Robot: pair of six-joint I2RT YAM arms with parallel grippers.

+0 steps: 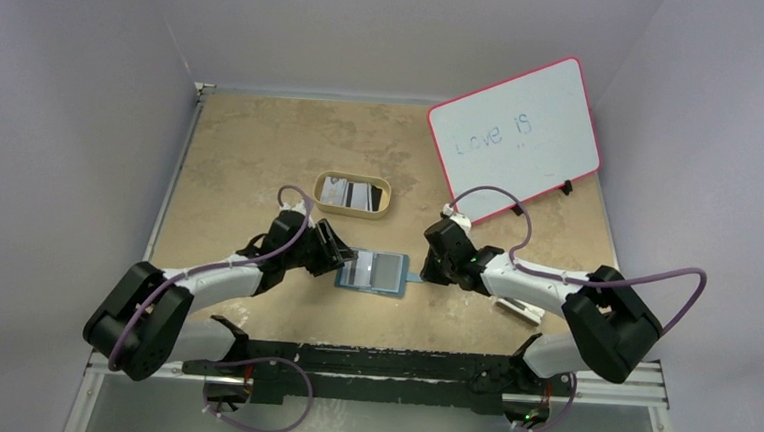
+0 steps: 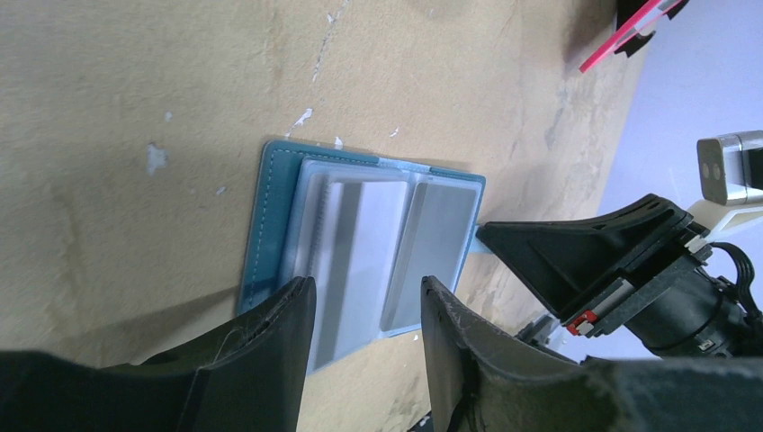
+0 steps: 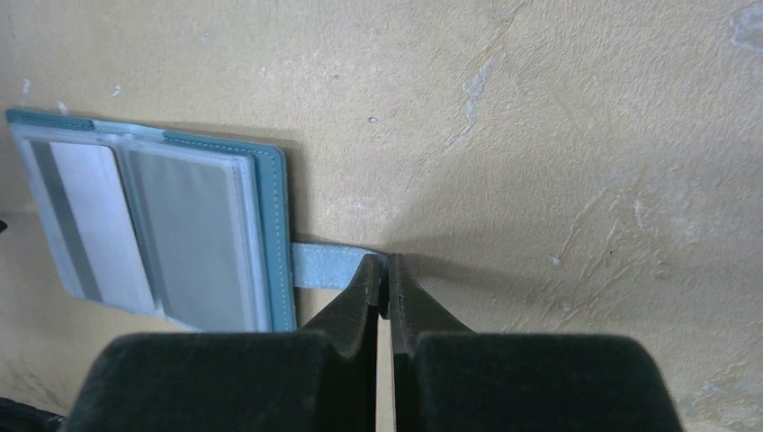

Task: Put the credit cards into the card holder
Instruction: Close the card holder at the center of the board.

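Holder (image 1: pixel 373 272), open flat on surface (image 1: pixel 262 149) between hands: tab (image 3: pixel 324 266) clenched in right hand (image 3: pixel 384 270), left hand (image 2: pixel 364 297) released astride striped card (image 2: pixel 355 243) on its left half; advisable to keep tab pinned and seat card squarely, without lifting holder.
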